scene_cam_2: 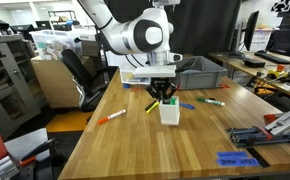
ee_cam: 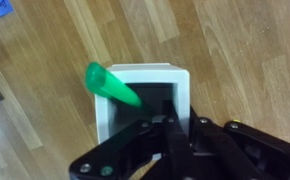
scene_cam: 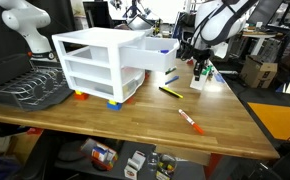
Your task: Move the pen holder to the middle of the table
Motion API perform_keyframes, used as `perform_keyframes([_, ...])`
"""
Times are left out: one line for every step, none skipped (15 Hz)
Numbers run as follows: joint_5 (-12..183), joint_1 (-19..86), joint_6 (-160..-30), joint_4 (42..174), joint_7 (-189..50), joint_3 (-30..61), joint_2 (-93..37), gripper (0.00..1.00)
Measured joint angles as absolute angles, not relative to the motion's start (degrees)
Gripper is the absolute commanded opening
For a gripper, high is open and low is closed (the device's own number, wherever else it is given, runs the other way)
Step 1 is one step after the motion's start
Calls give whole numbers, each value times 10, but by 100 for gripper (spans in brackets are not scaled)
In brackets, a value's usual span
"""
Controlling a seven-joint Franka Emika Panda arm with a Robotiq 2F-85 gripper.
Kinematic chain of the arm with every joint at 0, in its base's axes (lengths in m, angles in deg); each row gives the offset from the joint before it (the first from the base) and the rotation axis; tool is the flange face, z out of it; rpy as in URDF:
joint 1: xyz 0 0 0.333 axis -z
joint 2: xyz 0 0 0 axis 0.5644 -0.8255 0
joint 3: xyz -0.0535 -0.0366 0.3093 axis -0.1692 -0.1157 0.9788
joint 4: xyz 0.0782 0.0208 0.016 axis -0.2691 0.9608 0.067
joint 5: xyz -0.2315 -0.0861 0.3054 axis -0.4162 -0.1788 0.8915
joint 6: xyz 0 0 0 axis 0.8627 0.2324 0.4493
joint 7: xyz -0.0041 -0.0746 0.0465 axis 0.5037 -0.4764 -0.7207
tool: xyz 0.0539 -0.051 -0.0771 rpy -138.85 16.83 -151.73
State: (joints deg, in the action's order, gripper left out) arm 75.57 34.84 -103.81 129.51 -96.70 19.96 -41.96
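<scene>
Pen holder: the white square pen holder point(scene_cam_2: 170, 113) is under the gripper, away from the long edges in an exterior view; from the wrist its rim point(ee_cam: 145, 72) frames a dark inside.
Marker in holder: one green marker point(ee_cam: 112, 85) leans out over a corner of the rim.
Hand: the hand point(scene_cam_2: 163, 95) hangs straight over the holder with its fingers drawn narrow at the rim; from the wrist point(ee_cam: 175, 125) they sit at the near wall, but I cannot tell whether they pinch it.
Edges: in an exterior view the holder point(scene_cam: 198, 80) is toward the far right part of the plank top point(scene_cam: 105, 125), near that end's edge.
Open room: bare wood stretches from the holder toward the camera in an exterior view.
Loose markers: five lie near the holder: orange marker point(scene_cam_2: 110, 117), well apart toward the bench edge; yellow and black markers, just beside the holder; blue marker point(scene_cam_2: 185, 104), just beside it on the other side; second green marker point(scene_cam_2: 211, 101), farther out.
Drawer unit: one white drawer unit point(scene_cam: 85, 62), with one drawer pulled out toward the hand.
Other things: one dark wire rack point(scene_cam: 30, 88) beside the drawer unit; one grey bin point(scene_cam_2: 200, 72) behind the hand.
</scene>
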Motion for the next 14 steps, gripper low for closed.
perform_keyframes([758, 356, -1031, 1281, -991, 205, -429, 3])
perform_keyframes([758, 361, -1024, 1270, -1010, 208, -435, 3])
perform_keyframes([758, 366, -1015, 1260, -1026, 212, -439, 3])
perform_keyframes([759, 370, -1006, 1252, -1039, 216, -442, 3])
perform_keyframes([761, 373, -994, 1246, -1051, 220, -443, 3])
perform_keyframes([764, 376, -982, 1241, -1062, 223, -443, 3])
perform_keyframes([767, 378, -968, 1238, -1073, 226, -443, 3])
perform_keyframes([768, 378, -957, 1236, -1082, 227, -443, 4])
perform_keyframes([768, 379, -947, 1235, -1090, 228, -443, 3])
perform_keyframes([768, 378, -941, 1235, -1096, 228, -444, 3])
perform_keyframes([767, 378, -938, 1235, -1101, 228, -445, 3])
perform_keyframes([765, 378, -938, 1235, -1105, 228, -446, 3])
perform_keyframes([763, 377, -938, 1235, -1106, 228, -447, 19])
perform_keyframes([761, 376, -938, 1234, -1106, 228, -449, 33])
